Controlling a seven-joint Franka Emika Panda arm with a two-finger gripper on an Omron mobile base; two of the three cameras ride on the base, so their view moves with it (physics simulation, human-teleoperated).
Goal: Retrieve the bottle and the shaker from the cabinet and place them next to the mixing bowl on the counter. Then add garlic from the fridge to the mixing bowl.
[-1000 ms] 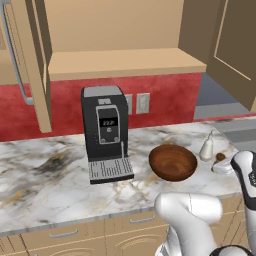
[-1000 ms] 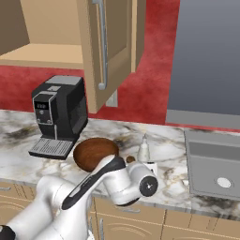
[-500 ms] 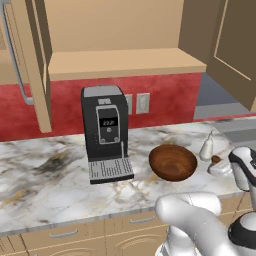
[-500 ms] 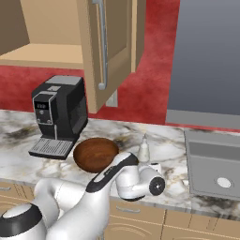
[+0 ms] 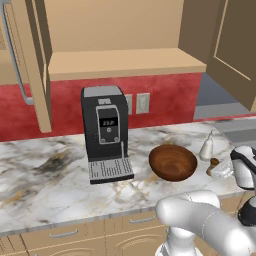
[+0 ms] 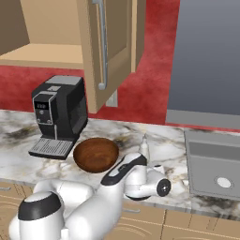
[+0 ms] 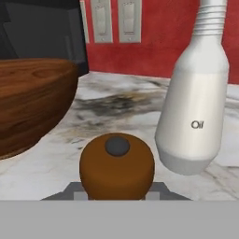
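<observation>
Up close, hand view shows the hand (image 7: pixel 116 189) clamped on the shaker (image 7: pixel 116 166), "Oil"-marked bottle (image 7: pixel 196 107) beside.

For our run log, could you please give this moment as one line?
gripper: shut on shaker | shaker: beside bottle | bottle: on counter, near mixing bowl

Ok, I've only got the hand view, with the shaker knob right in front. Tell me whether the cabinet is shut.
Observer: No, both doors of the cabinet stand open above the counter.
Operator: Now place the shaker for me.
Observer: The shaker stands right of the mixing bowl, just in front of the bottle, with the end effector shut on it.
</observation>
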